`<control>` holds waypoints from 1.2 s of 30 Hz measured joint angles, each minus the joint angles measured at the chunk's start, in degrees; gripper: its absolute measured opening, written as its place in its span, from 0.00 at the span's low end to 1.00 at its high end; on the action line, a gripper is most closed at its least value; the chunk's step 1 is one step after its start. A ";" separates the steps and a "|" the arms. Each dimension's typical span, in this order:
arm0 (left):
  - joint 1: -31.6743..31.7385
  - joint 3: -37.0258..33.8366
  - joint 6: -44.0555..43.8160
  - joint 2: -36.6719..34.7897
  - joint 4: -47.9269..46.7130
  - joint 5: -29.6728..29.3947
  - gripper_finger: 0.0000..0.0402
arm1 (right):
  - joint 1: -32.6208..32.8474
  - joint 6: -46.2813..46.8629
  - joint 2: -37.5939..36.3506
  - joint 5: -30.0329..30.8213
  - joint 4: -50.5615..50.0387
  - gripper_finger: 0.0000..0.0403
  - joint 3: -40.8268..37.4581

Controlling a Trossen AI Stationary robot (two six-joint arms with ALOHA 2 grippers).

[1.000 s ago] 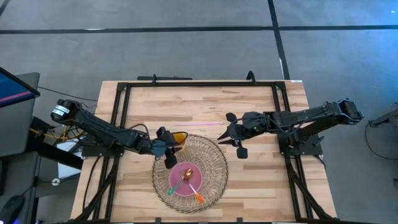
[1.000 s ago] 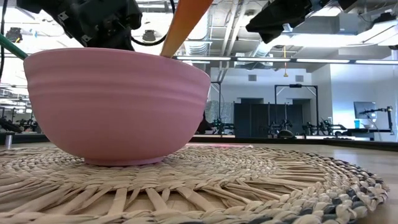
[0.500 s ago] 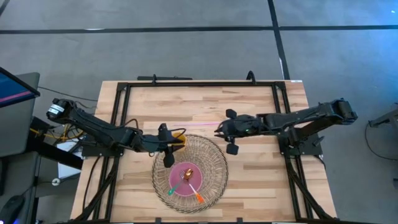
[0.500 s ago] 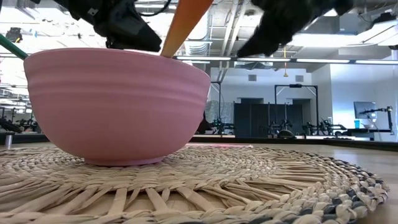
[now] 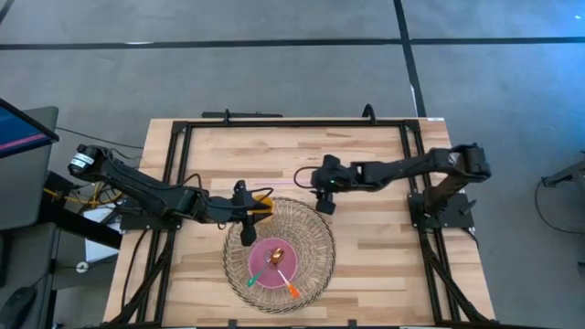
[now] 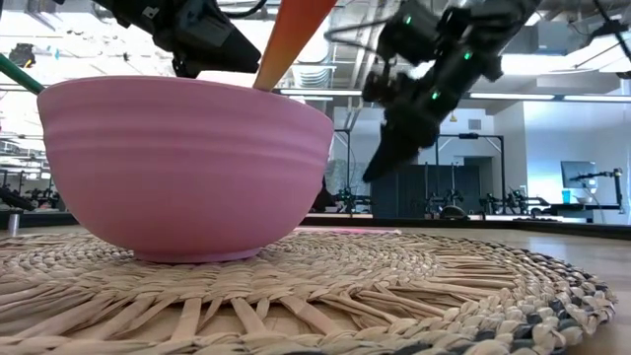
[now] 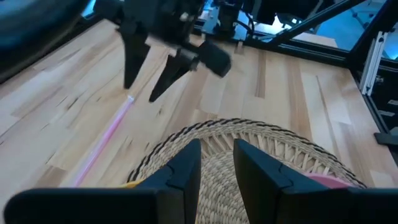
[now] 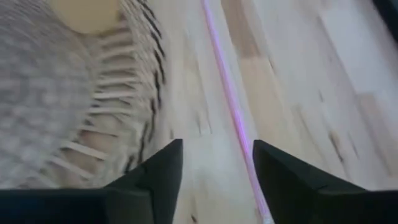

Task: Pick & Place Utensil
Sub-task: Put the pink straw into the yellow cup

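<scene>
A thin pink utensil (image 5: 306, 181) lies flat on the wooden table just beyond the far edge of a woven mat (image 5: 311, 239). My right gripper (image 5: 320, 185) hovers open above it. In its wrist view the fingers (image 8: 214, 180) stand on either side of the pink utensil (image 8: 231, 106) without touching it. A pink bowl (image 5: 272, 265) on the mat holds an orange-handled utensil (image 6: 291, 39) and a green one (image 6: 15, 71). My left gripper (image 5: 245, 217) is open over the mat's far left rim, next to a yellow cup (image 5: 262, 199).
Black frame rails (image 5: 292, 123) run round the tabletop. Bare wood lies to the right of the mat (image 5: 384, 247) and along the far side. The two grippers are close to each other near the mat's far rim.
My right gripper has travelled toward the table's left edge and down, from beside the mat to just over the pink utensil. My left gripper has risen slightly over the mat's rim.
</scene>
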 joint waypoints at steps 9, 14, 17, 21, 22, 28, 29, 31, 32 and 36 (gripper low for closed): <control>0.00 -0.26 -0.01 0.02 -0.11 0.00 0.24 | -4.54 -1.51 8.87 1.01 5.41 0.55 0.04; 0.00 -0.48 -0.02 0.04 -0.17 0.01 0.24 | -5.76 -1.51 12.38 0.99 5.92 0.51 0.48; 0.00 -0.48 -0.02 0.04 -0.12 0.02 0.24 | -6.00 -1.55 14.35 0.88 6.29 0.47 1.22; 0.00 -0.48 -0.02 0.04 -0.12 0.02 0.24 | -6.22 -1.55 16.32 0.87 6.46 0.41 2.33; 0.00 -0.48 -0.02 0.04 -0.12 0.01 0.24 | -6.22 -1.55 16.33 0.87 6.39 0.39 2.53; -0.02 -0.48 -0.02 0.04 -0.12 0.02 0.24 | -6.28 -1.56 16.16 -1.31 5.02 0.24 3.48; 0.00 -0.48 -0.02 0.04 -0.12 0.02 0.24 | -6.29 -1.57 16.16 -1.97 4.70 0.20 3.63; -0.02 -0.48 -0.02 0.04 -0.12 0.02 0.24 | -6.28 -1.66 16.16 -2.74 4.25 0.13 3.78; 0.00 -0.48 -0.02 0.04 -0.12 0.02 0.24 | -6.29 -1.72 16.16 -3.20 4.19 0.09 3.78; -0.02 -0.48 -0.02 0.04 -0.12 0.02 0.24 | -6.66 -2.14 16.15 -5.85 3.88 0.02 3.77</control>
